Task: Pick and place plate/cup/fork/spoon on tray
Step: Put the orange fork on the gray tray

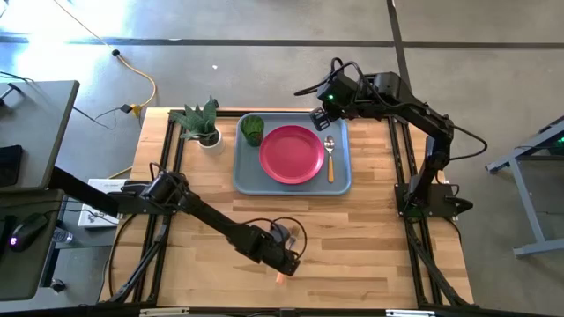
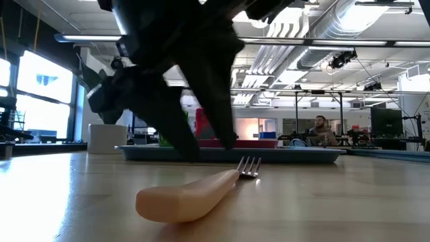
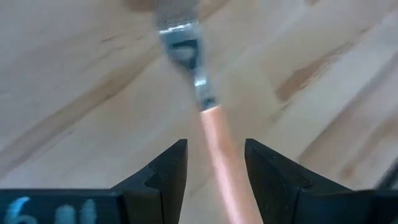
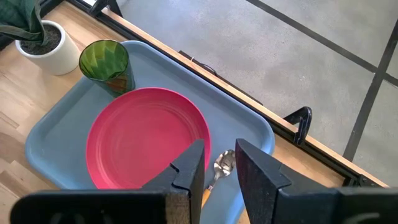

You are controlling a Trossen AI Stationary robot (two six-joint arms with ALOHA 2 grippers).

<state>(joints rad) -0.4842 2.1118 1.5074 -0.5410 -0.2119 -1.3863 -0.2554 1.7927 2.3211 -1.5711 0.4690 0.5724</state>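
— Wooden desk planks are filling the overhead view; what is sitting on them?

— The tray is lying toward the far side, carrying the plate at its middle. The cup is standing in the tray's corner nearest a potted plant, which is resting on the desk just beside the tray. The spoon is lying on the tray beside the plate, on the side away from the cup.

— And the fork?

— The fork is lying flat on the bare wood near the front edge, well apart from the tray, its tines pointing toward the tray in the low view.

— Which arm is working there?

— The left end effector is hanging low over the fork, fingers spread apart on either side of the orange handle. It is released, not gripping; whether the fingertips are touching the wood cannot be told.

— What is the other arm doing?

— The right end effector is hovering above the tray's far corner near the spoon, its fingers parted by a narrow gap and holding nothing.

— Anything behind the desk?

— A person is sitting far back in the room in the low view.
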